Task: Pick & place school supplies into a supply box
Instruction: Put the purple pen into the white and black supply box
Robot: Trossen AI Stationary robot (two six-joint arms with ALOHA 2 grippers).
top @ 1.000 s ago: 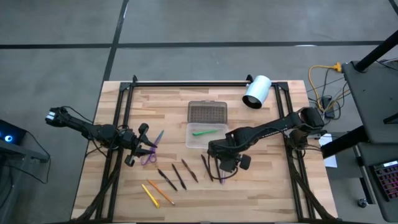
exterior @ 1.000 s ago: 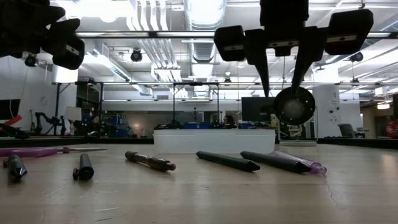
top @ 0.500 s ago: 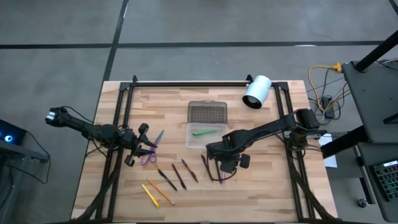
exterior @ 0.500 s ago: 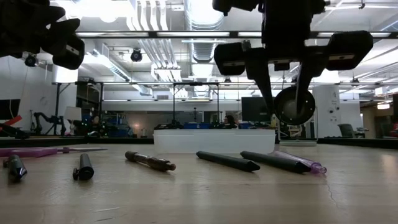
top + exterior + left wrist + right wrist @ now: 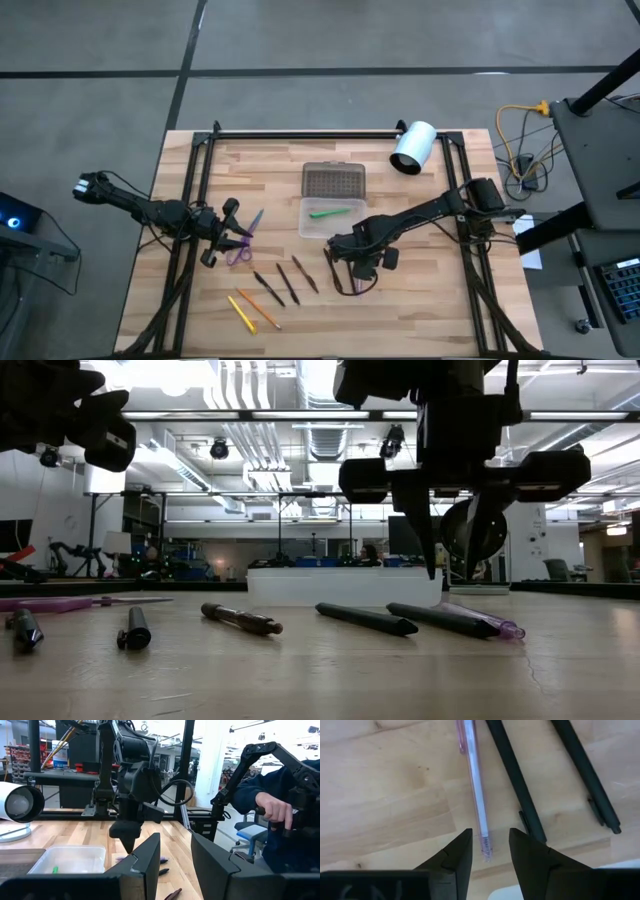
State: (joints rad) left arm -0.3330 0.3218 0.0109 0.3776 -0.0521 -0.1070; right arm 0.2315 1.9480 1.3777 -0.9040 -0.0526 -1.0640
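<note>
A thin pinkish translucent pen (image 5: pixel 476 785) lies flat on the pale wooden table (image 5: pixel 430 300), just in front of the clear plastic supply box (image 5: pixel 330 218), where 1 green pen (image 5: pixel 327 212) already rests. Directly over the pinkish pen's tip, the right tool (image 5: pixel 490 851) has dropped lower within the past second and its 2 dark fingers, parted and clasping nothing, have begun to draw together on either side of the barrel. A pick-up looks imminent. 2 black pens (image 5: pixel 516 785) lie just beside the target. The box's grey dotted lid (image 5: pixel 334 180) sits behind it. The left tool (image 5: pixel 222 236) waits over the purple-handled scissors (image 5: pixel 243 240), fingers apart and empty.
</note>
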